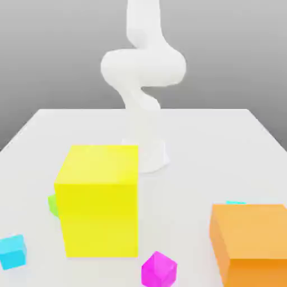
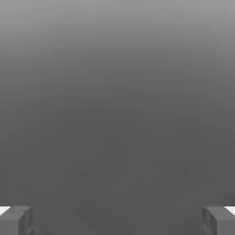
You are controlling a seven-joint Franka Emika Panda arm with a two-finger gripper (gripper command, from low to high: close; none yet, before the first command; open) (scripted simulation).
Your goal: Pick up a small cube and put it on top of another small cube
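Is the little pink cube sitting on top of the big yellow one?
No, the pink cube rests on the table.

Ext cam faces arm, tabletop.

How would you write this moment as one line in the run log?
gripper: open, empty | small magenta cube: on white table, unstacked | phase: before grasp
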